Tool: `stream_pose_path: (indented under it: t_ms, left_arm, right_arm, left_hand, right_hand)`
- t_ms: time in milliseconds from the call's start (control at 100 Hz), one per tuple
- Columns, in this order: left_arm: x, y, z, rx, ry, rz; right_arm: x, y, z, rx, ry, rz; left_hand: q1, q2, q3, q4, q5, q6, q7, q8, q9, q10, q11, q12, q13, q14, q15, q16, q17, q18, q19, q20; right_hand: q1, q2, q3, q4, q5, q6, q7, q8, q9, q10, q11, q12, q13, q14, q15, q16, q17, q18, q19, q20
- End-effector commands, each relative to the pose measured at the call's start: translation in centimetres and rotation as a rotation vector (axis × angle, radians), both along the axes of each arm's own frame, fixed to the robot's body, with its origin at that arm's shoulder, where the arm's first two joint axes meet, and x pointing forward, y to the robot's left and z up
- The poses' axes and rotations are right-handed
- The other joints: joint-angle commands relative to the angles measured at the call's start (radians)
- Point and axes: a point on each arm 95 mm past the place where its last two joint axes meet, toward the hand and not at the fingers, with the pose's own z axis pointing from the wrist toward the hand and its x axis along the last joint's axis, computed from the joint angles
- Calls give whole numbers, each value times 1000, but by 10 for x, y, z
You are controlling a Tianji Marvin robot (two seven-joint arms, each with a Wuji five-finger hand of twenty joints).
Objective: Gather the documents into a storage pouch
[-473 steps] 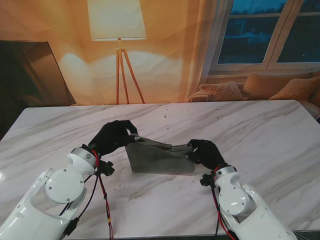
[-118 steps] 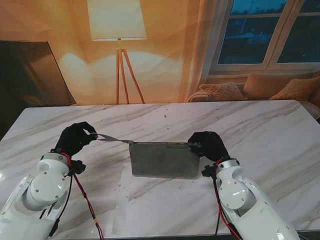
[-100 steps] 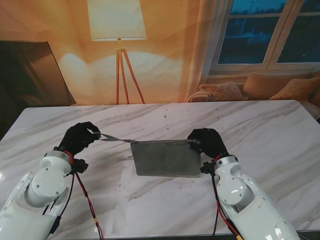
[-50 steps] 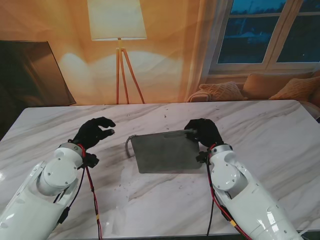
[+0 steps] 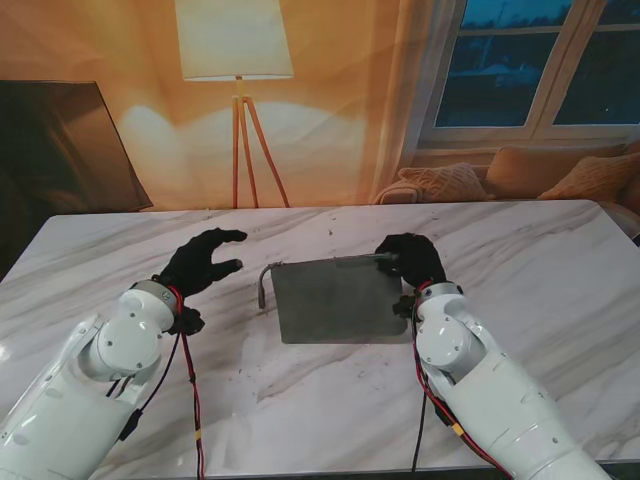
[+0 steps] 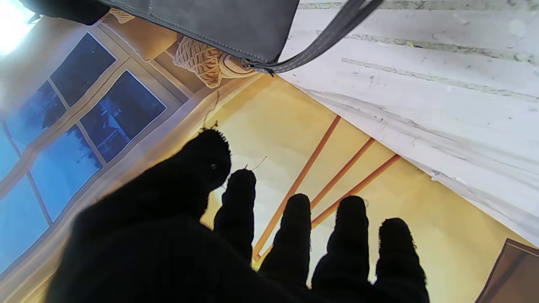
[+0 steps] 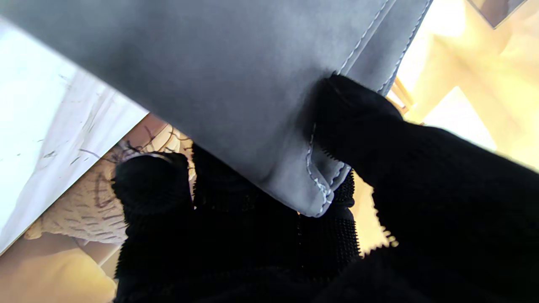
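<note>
Grey pouch (image 5: 335, 298) near the middle of the marble table (image 5: 540, 250), between the two arms. Its face tilts toward the camera in the stand view; whether its near edge touches the table, cannot tell.

Right hand (image 5: 412, 262), black glove, is clamped on the pouch's far right corner. Wrist view shows the thumb (image 7: 353, 113) pressed on one face of the grey fabric (image 7: 236, 84), the other fingers (image 7: 151, 189) curled behind the stitched corner.

Strap (image 5: 264, 283) hangs from the pouch's far left corner, curving down toward the table. In the left wrist view the same strap (image 6: 324, 38) runs slack from the pouch corner (image 6: 236, 25) across the marble.

Left hand (image 5: 203, 262) is clear of the pouch, off to its left, fingers spread apart and holding nothing. Left wrist view shows all five fingertips (image 6: 294, 219) fanned out with gaps between them, none touching strap or pouch.

No documents made out anywhere on the table; whether any sit inside the pouch, cannot tell.

Behind the table: floor lamp (image 5: 235, 60) on a wooden tripod, window (image 5: 545, 60), cushions (image 5: 445, 183).
</note>
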Motion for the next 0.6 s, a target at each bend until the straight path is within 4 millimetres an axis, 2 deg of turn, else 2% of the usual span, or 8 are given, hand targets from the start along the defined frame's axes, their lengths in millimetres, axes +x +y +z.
stream_pose_path:
  t_ms: [0,230,390,430,480,530,570,590]
  left_arm:
    - [-3,-4,-2,4,7,-15]
    - [-9,-10,-14,61,-3,-31]
    - [-13,-17,-24,73,3,-42]
    - [-14,-19,-26,72,3,-43]
    - [-15,-22,-28,68,6,-45]
    - [-16,-25,-31,62,7,-45]
    - [-16,-27,-33,59,7,-46]
    - [-16,-28,-34,57,7,-45]
  right_arm:
    - [8,-2,3,-1,5,-28]
    - [18,-8,-8,-35,43,-92]
    - [21,-12,-20,-98,106,-101]
    - [21,-13,-22,-113,122,-104]
    - [21,-15,-25,-129,142,-105]
    - [21,-16,-27,-145,167,-100]
    - [21,-17,-28,-153,189,-92]
    - [21,-18,-28,-155,199,-85]
  left_hand:
    - [-23,27,-19,16,-28,-28,-11,-9,-35,-26,-14,-12,-45,-33,-17,-8,-15,-41,-26,29]
    - [-28,30,-21,16,-15,-17,-3,-5,-9,-17,1,-7,-36,-36,-31,-7,-16,-42,-39,32]
    - [-30,29,-22,16,-9,-11,1,-2,-2,-14,6,-2,-36,-37,-40,-4,-15,-41,-49,27]
    - [-31,27,-23,15,-9,-8,1,-2,-1,-14,6,-2,-36,-38,-42,-4,-14,-41,-52,26]
    - [-33,27,-25,15,-12,0,0,-2,-1,-15,6,-1,-38,-40,-45,-4,-13,-42,-55,23]
    - [-35,27,-26,15,-10,10,1,-1,0,-16,6,0,-38,-42,-48,-3,-12,-43,-58,21]
    - [-37,26,-27,15,-11,15,2,0,0,-15,6,1,-38,-43,-50,-3,-11,-43,-59,19]
    - [-37,25,-27,15,-10,17,3,0,0,-16,7,1,-39,-44,-51,-3,-11,-43,-60,19]
  right_hand:
    - [85,76,83,47,122,-88,140,65,-1,51,20,10,55,-57,19,5,18,-11,26,-14]
    - [79,138,27,50,62,-89,122,45,-40,46,14,0,26,-66,-28,-14,-1,-19,-18,-50]
    - [38,138,5,48,-122,-84,97,-52,-183,14,-79,-20,-153,2,-163,-53,-174,-8,-69,-46]
    - [15,131,11,46,-179,-82,68,-61,-248,3,-106,-32,-210,6,-222,-48,-230,-15,-81,-31]
    - [-22,132,28,51,-230,-72,-30,-28,-364,-13,-107,-105,-290,-2,-311,-35,-303,-26,-111,-8]
    - [-81,144,48,85,-277,-66,-143,10,-469,-24,-139,-173,-386,-29,-391,-46,-389,-43,-167,-5]
    - [-128,166,58,166,-313,-57,-231,67,-557,-32,-170,-207,-463,-38,-448,-64,-462,-61,-227,-1]
    - [-146,167,56,184,-346,-58,-257,82,-607,-38,-187,-218,-513,-42,-482,-76,-506,-74,-262,-6]
